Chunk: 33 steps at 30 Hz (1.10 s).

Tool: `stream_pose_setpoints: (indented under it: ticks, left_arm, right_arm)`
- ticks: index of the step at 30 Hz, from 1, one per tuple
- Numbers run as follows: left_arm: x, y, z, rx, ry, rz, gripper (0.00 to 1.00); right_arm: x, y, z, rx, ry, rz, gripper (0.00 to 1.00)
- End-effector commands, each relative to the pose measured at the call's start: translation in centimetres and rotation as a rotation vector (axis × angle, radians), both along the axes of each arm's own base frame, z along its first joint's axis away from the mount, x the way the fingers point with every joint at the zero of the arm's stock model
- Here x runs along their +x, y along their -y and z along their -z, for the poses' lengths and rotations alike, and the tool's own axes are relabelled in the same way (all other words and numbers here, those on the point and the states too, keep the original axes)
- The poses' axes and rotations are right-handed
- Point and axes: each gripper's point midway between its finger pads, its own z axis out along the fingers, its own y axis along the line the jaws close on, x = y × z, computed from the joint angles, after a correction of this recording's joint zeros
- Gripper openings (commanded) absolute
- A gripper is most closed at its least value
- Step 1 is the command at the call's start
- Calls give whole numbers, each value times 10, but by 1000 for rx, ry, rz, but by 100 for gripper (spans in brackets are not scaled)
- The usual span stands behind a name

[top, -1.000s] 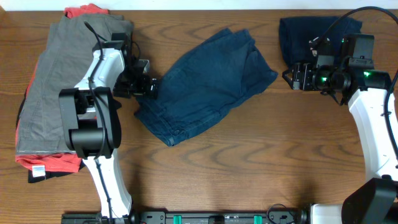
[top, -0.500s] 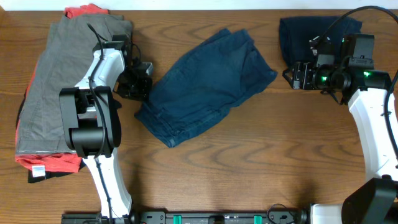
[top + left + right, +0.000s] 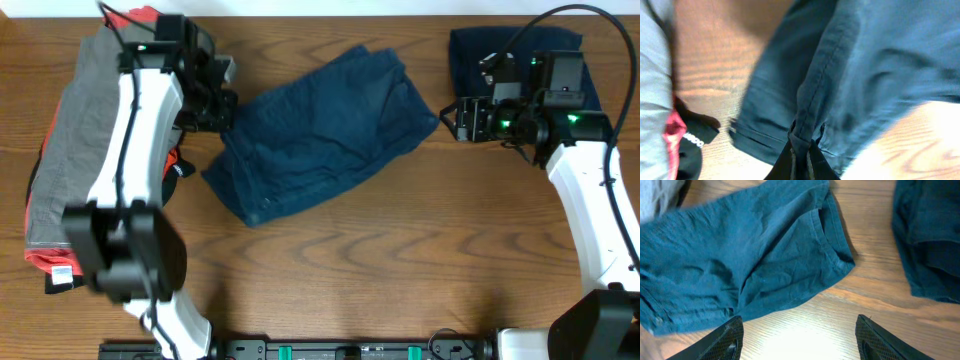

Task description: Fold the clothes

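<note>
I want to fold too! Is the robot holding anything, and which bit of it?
The left gripper has its jaws pinched on the blue shorts, by a seamed fold at one edge. The right gripper holds nothing, jaws open.

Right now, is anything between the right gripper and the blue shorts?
Nothing visible. Only bare table lies between the open right gripper and the shorts; the dark navy garment sits off to one side.
</note>
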Motion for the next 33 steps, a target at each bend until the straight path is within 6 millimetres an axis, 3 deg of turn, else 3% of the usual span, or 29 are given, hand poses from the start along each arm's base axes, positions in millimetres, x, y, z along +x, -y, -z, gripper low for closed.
stream_pose_setpoints:
  ticks: [1, 5, 10, 17, 21, 25, 26, 27, 28, 29, 33]
  left_arm:
    - [-6, 19, -42, -28, 103, 29, 6]
    - [-16, 48, -61, -37, 153, 98, 6]
    - [-31, 96, -56, -58, 119, 173, 6]
    - [-68, 191, -59, -87, 157, 426, 6]
    - [-101, 246, -60, -110, 183, 581, 6]
    - [-135, 292, -52, -119, 192, 738, 8]
    - [-141, 302, -47, -120, 193, 764, 34]
    - [-146, 310, -45, -124, 194, 786, 68]
    - [-151, 319, -41, -127, 194, 807, 88]
    - [-154, 324, -37, -127, 192, 820, 98]
    - [-153, 331, -32, -120, 202, 828, 98]
  right_arm:
    - [0, -15, -13, -8, 41, -44, 70]
    - [-2, -26, -14, -3, 42, -66, 70]
    - [3, -19, -17, 19, 43, -19, 69]
    - [10, 37, -37, 73, 65, 159, 69]
    - [4, 68, -50, 92, 93, 228, 69]
    - [-4, 86, -59, 90, 109, 276, 69]
    - [-5, 89, -62, 89, 115, 283, 70]
    - [-6, 91, -64, 88, 121, 288, 69]
    - [-6, 93, -66, 86, 127, 292, 70]
    - [-7, 94, -68, 86, 132, 295, 71]
    - [-9, 95, -71, 82, 143, 296, 72]
